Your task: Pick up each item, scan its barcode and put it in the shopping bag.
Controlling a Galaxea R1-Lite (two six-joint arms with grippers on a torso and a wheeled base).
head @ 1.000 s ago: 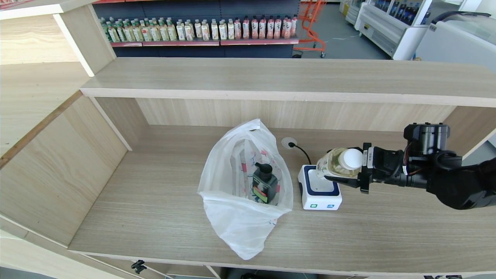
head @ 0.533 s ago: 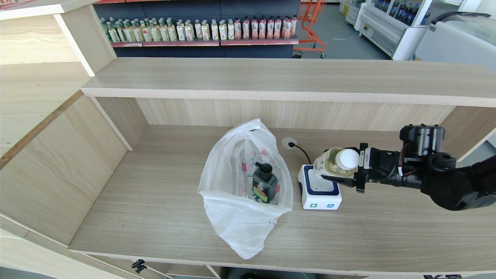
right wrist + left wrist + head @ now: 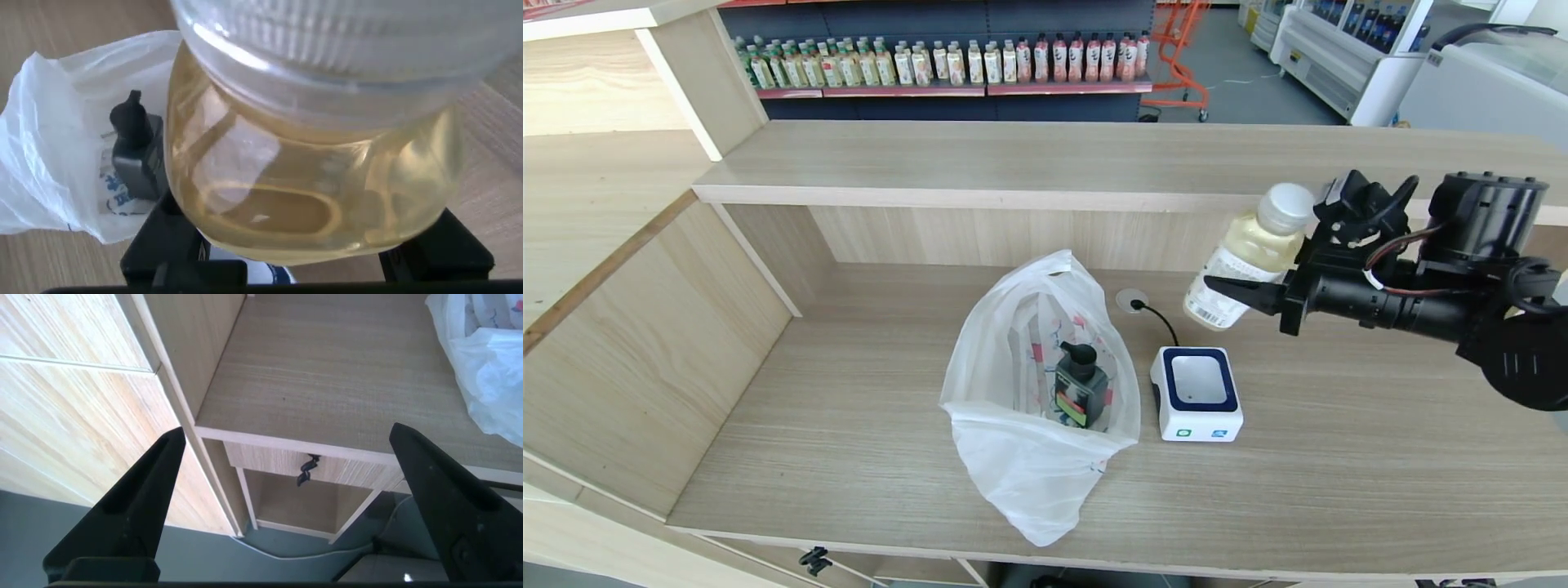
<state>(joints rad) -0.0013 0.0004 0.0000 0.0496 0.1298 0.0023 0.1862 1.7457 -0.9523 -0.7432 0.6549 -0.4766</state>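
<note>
Right pincer (image 3: pixel 1262 278) is gripping the juice bottle (image 3: pixel 1243 249) across its body, jaws closed on it, and is holding it in the air above the counter (image 3: pixel 849 441). The bottle's long axis is tilting: the white cap is pointing up and back toward the pincer's wrist, and the base is pointing down and out past the fingertips. A barcode on the label is showing near the base.

Deciding relation: the shopping bag (image 3: pixel 1021 469) is lying below the pincer and to its left, with the scanner (image 3: pixel 1197 394) sitting between, below and slightly left of the fingertips. The bottle is hanging well above the scanner window, not touching it. Judged from this, the carry to the bag is calling for travel leftward and downward, base first, clearing the scanner and its cable (image 3: pixel 1161 321).

The right arm is by far the nearer to the bag mouth. The left pincer (image 3: pixel 286 431) is standing with its jaws wide apart, holding nothing, off the counter's near edge and well apart from the bag.

Containers: the bag is lying open on the counter, its mouth facing up toward the right pincer. It is holding one dark pump bottle (image 3: pixel 1081 390), upright, near the side closest to the scanner. Risk noted: the bag's soft rim is likely to fold under the bottle if it enters low.
</note>
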